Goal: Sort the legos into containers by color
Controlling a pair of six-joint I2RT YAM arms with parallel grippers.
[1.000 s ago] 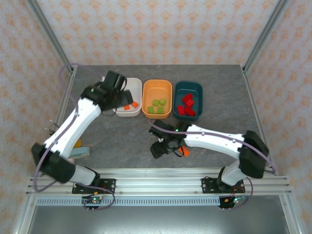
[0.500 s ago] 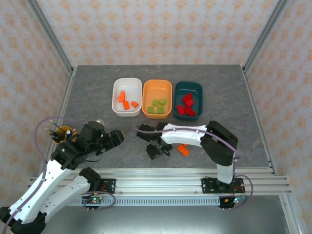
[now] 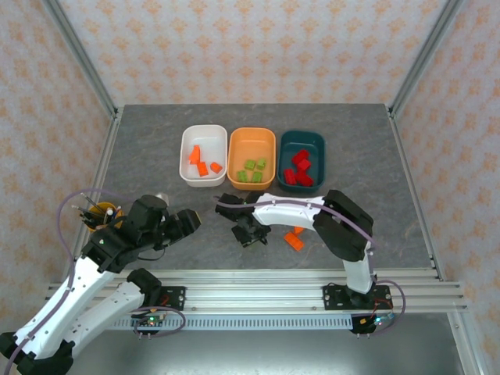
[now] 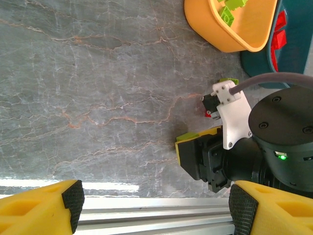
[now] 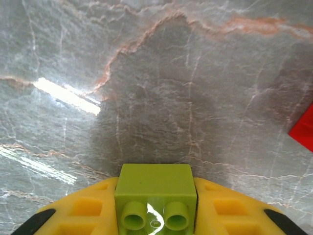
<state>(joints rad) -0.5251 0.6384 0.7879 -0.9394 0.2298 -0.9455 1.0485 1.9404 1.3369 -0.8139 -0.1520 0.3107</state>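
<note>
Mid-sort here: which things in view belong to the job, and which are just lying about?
Job: green brick held in the right gripper; loose orange brick; white tub; orange tub; teal tub.
Lying about: yellow cup of pens.

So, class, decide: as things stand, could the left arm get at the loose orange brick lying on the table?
Probably not directly: the right pincer, shut on a green brick, sits between the open left pincer and the orange brick, which lies close beside the right arm.
</note>
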